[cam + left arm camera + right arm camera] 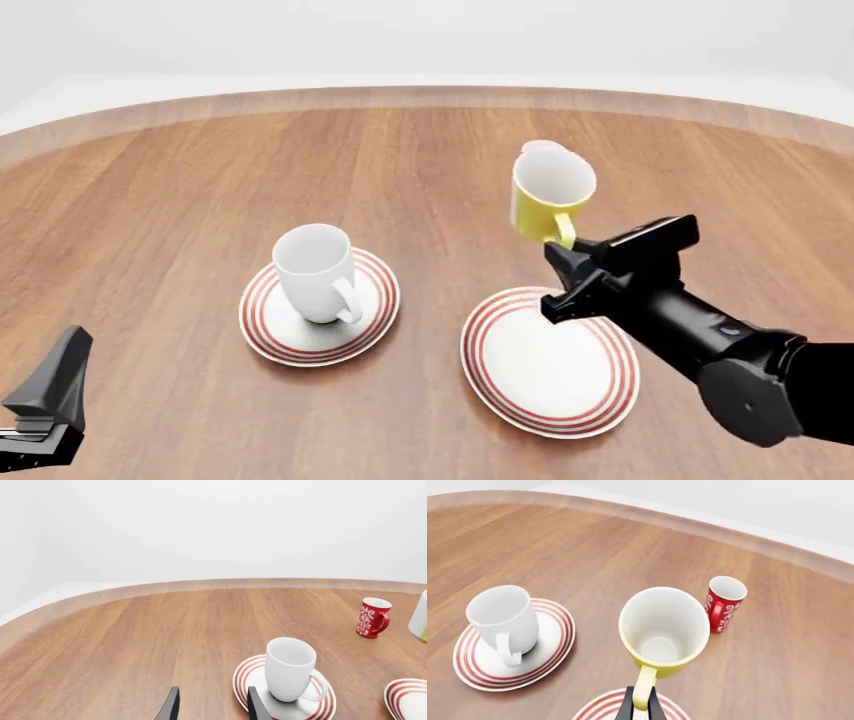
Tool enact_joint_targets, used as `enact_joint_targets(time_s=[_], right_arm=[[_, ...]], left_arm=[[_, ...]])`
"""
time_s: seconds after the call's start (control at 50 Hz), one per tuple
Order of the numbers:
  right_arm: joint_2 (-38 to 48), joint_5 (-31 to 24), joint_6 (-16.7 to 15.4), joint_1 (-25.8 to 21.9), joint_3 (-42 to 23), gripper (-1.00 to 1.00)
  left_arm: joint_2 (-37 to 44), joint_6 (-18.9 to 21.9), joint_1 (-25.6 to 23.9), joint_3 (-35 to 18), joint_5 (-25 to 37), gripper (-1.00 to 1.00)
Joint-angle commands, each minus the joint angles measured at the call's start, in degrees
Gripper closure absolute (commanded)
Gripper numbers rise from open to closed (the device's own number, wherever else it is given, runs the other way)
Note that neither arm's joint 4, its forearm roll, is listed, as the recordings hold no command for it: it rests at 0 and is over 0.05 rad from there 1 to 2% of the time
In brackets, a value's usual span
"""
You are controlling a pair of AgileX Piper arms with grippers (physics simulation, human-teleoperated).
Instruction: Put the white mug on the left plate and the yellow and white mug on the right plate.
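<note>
The white mug (316, 268) stands upright on the left plate (380, 310); it also shows in the left wrist view (290, 667) and the right wrist view (504, 617). My right gripper (566, 258) is shut on the handle of the yellow and white mug (550, 195). It holds the mug tilted in the air, just past the far rim of the right plate (550, 365). In the right wrist view the fingers (627, 709) pinch the yellow handle (642, 687). My left gripper (212, 707) is open and empty, near the table's front left (54, 392).
A red cup with a white pattern (724, 602) stands on the table beyond the yellow mug, and shows in the left wrist view (372, 617). The wooden table's curved far edge (427, 95) runs across the back.
</note>
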State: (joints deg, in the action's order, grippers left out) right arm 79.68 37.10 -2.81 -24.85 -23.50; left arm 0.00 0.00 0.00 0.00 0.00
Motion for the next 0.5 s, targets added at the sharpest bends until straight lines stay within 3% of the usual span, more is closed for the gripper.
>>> enact_joint_targets(time_s=[0.02, 0.5], right_arm=[[-6.54, -0.43, 0.87, 0.82, 5.34, 1.0], [-17.39, -5.03, 0.08, 1.0, 12.08, 1.0]], left_arm=[[0.0, 0.0, 0.0, 0.0, 0.0, -1.0], [0.0, 0.0, 0.0, 0.0, 0.0, -1.0]])
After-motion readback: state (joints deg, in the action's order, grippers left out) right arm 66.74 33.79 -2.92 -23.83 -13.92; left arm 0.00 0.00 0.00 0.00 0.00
